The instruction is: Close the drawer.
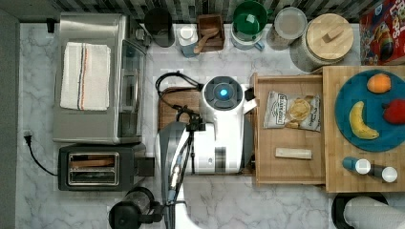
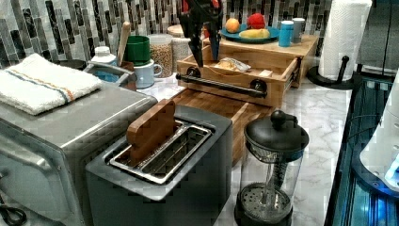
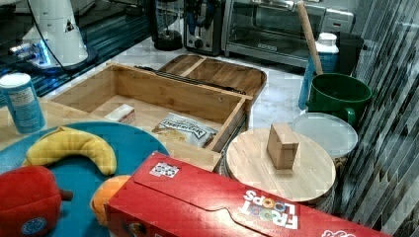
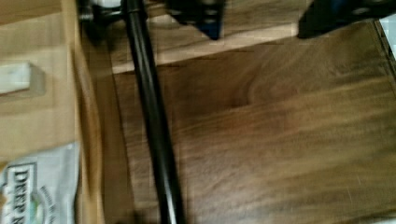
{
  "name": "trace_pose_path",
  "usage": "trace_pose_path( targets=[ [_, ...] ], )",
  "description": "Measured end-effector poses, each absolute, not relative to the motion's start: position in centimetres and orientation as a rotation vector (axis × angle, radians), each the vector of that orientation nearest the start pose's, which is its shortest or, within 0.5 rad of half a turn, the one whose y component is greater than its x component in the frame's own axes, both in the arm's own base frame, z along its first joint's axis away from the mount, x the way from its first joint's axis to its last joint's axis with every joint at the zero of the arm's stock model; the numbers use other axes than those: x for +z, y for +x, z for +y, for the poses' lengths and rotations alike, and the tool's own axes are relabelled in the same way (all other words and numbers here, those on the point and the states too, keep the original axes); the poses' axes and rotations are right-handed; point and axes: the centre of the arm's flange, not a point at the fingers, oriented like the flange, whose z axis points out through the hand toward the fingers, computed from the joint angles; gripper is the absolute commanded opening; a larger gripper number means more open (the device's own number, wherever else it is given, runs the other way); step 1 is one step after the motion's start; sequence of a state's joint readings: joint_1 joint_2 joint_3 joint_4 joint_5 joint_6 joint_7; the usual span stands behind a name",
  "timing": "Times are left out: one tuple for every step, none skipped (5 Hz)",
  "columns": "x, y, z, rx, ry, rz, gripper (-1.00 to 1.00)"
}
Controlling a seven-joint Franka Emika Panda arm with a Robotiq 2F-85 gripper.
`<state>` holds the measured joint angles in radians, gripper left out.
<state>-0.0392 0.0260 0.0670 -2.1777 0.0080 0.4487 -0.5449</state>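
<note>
While the drawer (image 2: pixel 244 70) stands fully pulled out, closing is not begun; the hand (image 2: pixel 205 52) hangs released, fingers spread, just above its black handle bar (image 2: pixel 221 84).

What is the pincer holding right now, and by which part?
Nothing. The black pincer hangs open above the black bar handle of the light-wood drawer, gripping no part.

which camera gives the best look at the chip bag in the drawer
The top view: the chip bag lies flat and whole in the open drawer. The right view shows it slanted beside the near wall, the left view mostly hides it behind the drawer front, and the wrist view catches one corner.
</note>
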Motion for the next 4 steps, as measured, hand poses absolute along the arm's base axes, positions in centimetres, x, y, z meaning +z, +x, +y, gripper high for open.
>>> trace_pose_path(
  targets=[
    [34.2,50.8,2.5,0.218,-3.135,0.273,-1.00],
    [32.3,50.0,2.9,0.149,-3.151,0.096,-1.00],
    [31.2,49.5,2.9,0.082,-3.150,-0.058,-1.00],
    [30.8,49.6,2.8,0.043,-3.147,-0.143,-1.00]
  ],
)
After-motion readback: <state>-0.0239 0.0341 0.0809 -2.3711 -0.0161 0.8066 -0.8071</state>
